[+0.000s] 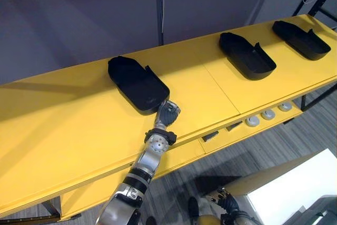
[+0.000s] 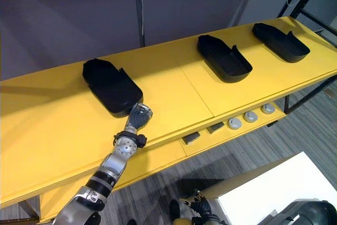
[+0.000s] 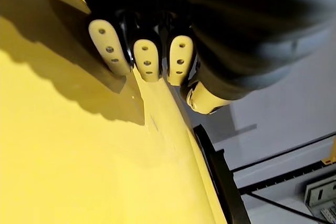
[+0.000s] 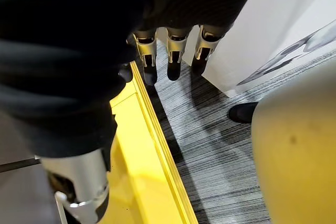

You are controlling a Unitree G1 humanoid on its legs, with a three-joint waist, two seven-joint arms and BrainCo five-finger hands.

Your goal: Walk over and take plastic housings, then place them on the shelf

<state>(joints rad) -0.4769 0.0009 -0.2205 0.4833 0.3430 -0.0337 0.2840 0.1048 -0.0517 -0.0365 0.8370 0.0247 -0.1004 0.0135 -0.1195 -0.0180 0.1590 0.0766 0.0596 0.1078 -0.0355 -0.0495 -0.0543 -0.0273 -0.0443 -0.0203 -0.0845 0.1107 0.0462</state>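
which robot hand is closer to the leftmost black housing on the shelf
Left. The left robot hand is at the near end of the leftmost housing; the right robot hand hangs low below the shelf, well away.

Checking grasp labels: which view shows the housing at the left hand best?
Left eye view: the whole left housing lies on the yellow shelf, the left hand at its near end. Right eye view shows the same. Left wrist view catches a dark edge of it; right wrist view faces the floor.

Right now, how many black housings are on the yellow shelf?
3: left housing by the left robot hand, middle housing at the shelf middle, right housing near its right end. More may lie off-frame.
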